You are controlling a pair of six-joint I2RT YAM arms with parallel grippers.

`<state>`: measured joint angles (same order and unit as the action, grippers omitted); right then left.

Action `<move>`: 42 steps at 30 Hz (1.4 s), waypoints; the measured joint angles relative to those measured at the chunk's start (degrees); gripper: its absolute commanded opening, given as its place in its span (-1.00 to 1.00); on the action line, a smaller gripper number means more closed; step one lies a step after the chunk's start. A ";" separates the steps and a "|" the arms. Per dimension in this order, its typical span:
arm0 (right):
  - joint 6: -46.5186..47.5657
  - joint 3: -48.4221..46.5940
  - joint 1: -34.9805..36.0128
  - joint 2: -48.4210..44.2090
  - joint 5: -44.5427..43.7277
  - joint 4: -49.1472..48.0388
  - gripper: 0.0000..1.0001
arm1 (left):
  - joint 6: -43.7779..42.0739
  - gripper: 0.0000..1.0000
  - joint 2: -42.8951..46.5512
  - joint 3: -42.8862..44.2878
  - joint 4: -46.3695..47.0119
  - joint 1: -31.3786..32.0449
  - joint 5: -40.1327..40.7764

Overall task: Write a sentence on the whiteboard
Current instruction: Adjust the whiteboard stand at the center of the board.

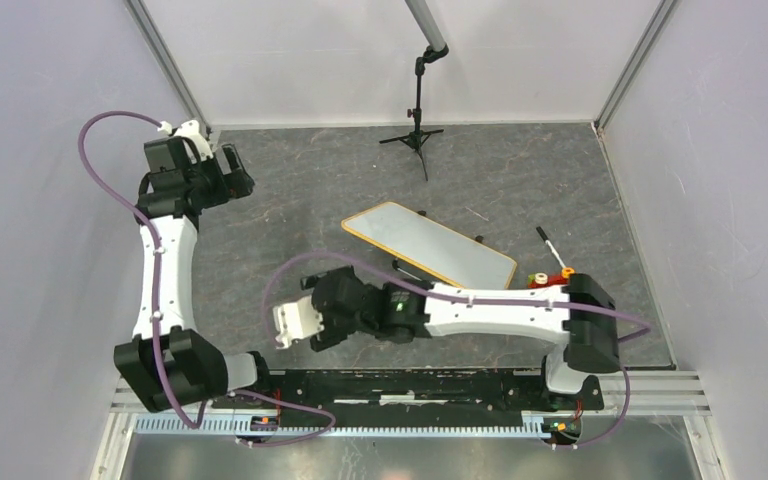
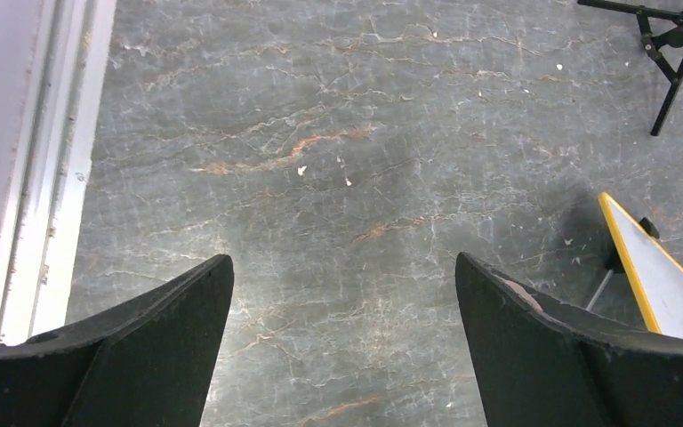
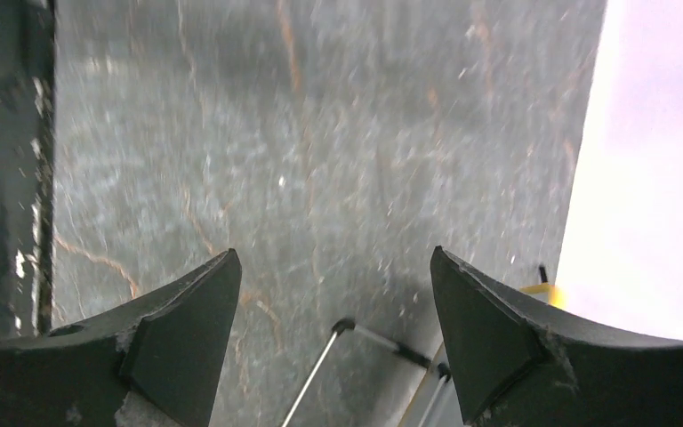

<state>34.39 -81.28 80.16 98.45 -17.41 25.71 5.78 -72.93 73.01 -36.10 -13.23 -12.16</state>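
Jaws of the left tool stand wide apart, with nothing held or touched. From its own wrist camera its fingers are two dark, matte wedges with slightly rough edges. They hang above bare tabletop near the far left corner. The right tool has the same black wedge fingers, also spread and gripping nothing; it sits over the tabletop toward the near edge (that view is blurred).

The tabletop is grey and stone-patterned, with pale cracks and rust-coloured veins.

The whiteboard lies at an angle near the middle of the tabletop, just beyond the right arm and apart from both tools. It is a flat white rectangle with rounded corners and a thin tan-orange rim, and one corner shows at the right edge of the left wrist view.

To its right lie a thin white marker and a small red-and-orange toy. A black tripod stands near the far wall.
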 measured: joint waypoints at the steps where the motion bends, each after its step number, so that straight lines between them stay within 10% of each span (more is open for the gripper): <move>1: -0.55 -2.23 -0.57 -0.92 2.69 0.57 0.68 | 0.44 1.00 -0.81 0.33 -0.15 -0.42 -0.33; 13: -9.27 -11.43 -24.68 -13.68 25.11 1.70 0.57 | -4.50 0.94 2.78 -9.05 1.36 -0.02 -12.26; 20: -11.43 2.69 -44.83 -20.87 31.78 0.52 0.35 | -22.60 0.45 12.57 -16.76 -3.74 6.78 -15.26; 26: -11.19 12.72 -58.99 -16.87 35.65 2.12 0.24 | -44.09 0.50 22.71 -25.05 -12.87 13.86 -14.16; 42: -7.91 10.95 -65.94 5.11 41.48 0.20 0.27 | -79.19 0.51 33.70 -28.33 -25.53 26.69 -12.87</move>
<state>26.48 -70.32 14.22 103.57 24.08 25.91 -73.41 -39.22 44.69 -61.63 13.45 -25.04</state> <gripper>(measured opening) 0.593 0.750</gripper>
